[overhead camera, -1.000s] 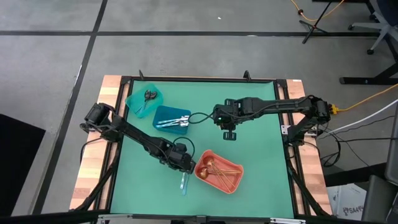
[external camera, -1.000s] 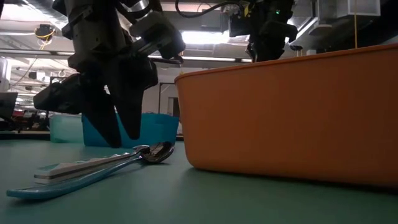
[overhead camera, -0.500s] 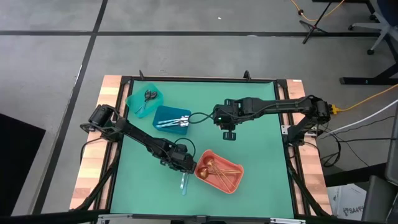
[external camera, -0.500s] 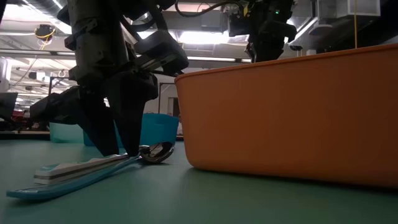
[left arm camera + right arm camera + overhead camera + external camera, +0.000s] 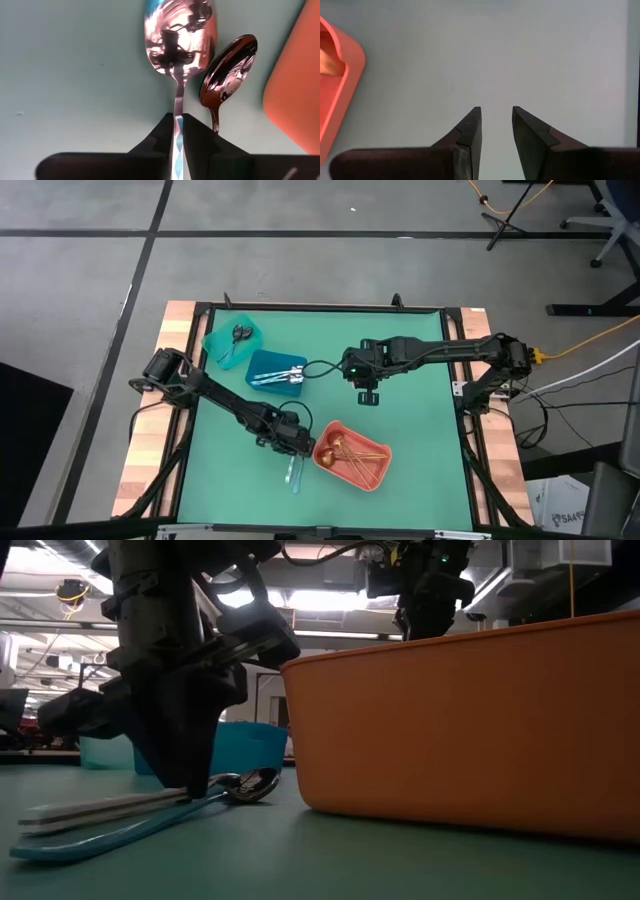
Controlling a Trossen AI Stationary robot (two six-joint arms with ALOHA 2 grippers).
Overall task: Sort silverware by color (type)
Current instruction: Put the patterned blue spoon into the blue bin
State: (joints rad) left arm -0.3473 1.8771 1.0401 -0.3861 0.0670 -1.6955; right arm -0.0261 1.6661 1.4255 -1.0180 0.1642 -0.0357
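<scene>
Steel spoon [image 5: 178, 37] with a light-blue handle sits pinched between my left gripper [image 5: 178, 131] fingers, flat on the green mat [image 5: 400, 430]. A second spoon [image 5: 227, 70] lies just beside that pincer, toward the coral bin [image 5: 352, 456]. My right gripper [image 5: 496, 125] hangs over bare mat, fingers parted, holding nothing.

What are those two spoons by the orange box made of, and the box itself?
The larger spoon looks like polished metal: its bowl mirrors its surroundings; its handle appears light blue, perhaps plastic or coated. The smaller spoon also looks like polished metal, darker in tone, with sharp reflections. The orange box seems to be plastic: an even, dull colour, with smooth walls and rounded corners.
</scene>
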